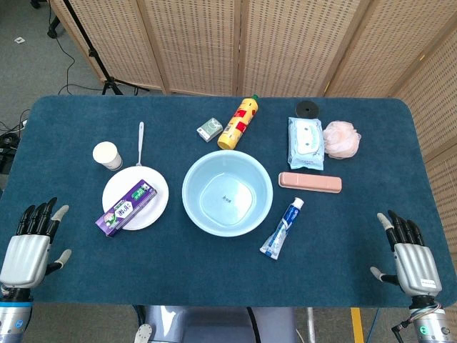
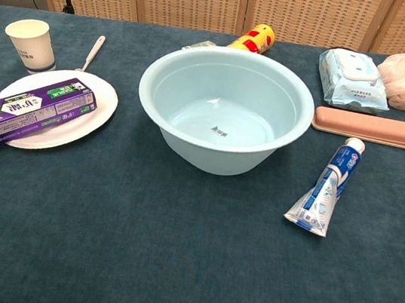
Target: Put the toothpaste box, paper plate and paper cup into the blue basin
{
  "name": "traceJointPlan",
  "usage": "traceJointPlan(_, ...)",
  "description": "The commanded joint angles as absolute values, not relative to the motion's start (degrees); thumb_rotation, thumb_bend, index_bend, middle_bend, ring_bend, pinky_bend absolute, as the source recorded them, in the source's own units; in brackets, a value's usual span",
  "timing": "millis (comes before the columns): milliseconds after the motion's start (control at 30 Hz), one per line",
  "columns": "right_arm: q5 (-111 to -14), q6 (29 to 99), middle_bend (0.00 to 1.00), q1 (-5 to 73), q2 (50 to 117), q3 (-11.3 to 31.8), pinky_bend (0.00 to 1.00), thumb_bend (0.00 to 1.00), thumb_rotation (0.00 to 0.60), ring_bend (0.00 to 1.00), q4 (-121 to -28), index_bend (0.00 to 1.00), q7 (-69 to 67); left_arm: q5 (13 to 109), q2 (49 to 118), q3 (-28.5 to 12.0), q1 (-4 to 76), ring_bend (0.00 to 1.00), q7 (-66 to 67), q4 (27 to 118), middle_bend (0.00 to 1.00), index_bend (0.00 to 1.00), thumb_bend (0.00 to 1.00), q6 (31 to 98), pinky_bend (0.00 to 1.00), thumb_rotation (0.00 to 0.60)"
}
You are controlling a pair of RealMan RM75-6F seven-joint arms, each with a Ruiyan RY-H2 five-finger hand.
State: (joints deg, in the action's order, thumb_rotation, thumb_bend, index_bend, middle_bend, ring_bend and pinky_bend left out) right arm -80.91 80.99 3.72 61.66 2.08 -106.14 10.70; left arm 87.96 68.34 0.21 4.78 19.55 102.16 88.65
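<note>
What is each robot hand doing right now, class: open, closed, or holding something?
Left hand: open, fingers apart, holding nothing, at the near left table edge.
Right hand: open, fingers apart, holding nothing, at the near right table edge.

Both pictures were bright and even, with soft light that seemed to come from above. Shadows were small and faint; the blue basin (image 1: 227, 193) left only a thin dark rim on the blue table cloth (image 1: 214, 279). In the chest view a pale shine lay on the basin's inside wall. The white paper plate (image 2: 53, 133) looked very bright but not washed out. The head view was sharp all over. Its table edges bent a little near the corners. Nothing looked blurry.
</note>
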Motion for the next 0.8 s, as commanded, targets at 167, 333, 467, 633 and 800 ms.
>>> traceJointPlan(167,-81.1,80.8,0.00,3.8,61.7,1.9,0.00,0.13,0.600,0.00,-106.3,0.00,10.9,87.7,68.3,0.0,4.7,0.05,19.5,102.2,0.00,0.12,0.21,88.3,0.06,0.600)
traceJointPlan(333,-81.4,81.1,0.00,3.8,61.8,1.9,0.00,0.13,0.600,0.00,-106.5,0.00,11.2,87.9,68.3,-0.1,4.7,0.05,19.3,102.0,0.00,0.12,0.21,87.9,0.06,0.600)
traceJointPlan(467,-80.7,80.6,0.00,3.9,62.0,2.0,0.00,0.13,0.600,0.00,-106.3,0.00,11.3,87.3,68.4,-0.2,4.9,0.05,19.1,101.6,0.00,0.12,0.21,87.3,0.06,0.600)
traceJointPlan(633,-80.9,80.5,0.00,4.0,62.0,1.9,0.00,0.13,0.600,0.00,-106.2,0.00,11.1,86.9,68.6,-0.3,4.9,0.05,19.7,101.6,0.00,0.12,0.21,86.7,0.06,0.600)
traceJointPlan(800,-81.1,80.7,0.00,3.9,61.8,1.9,0.00,0.13,0.600,0.00,-106.2,0.00,10.7,87.0,68.8,-0.1,5.0,0.05,20.3,101.8,0.00,0.12,0.21,86.3,0.06,0.600)
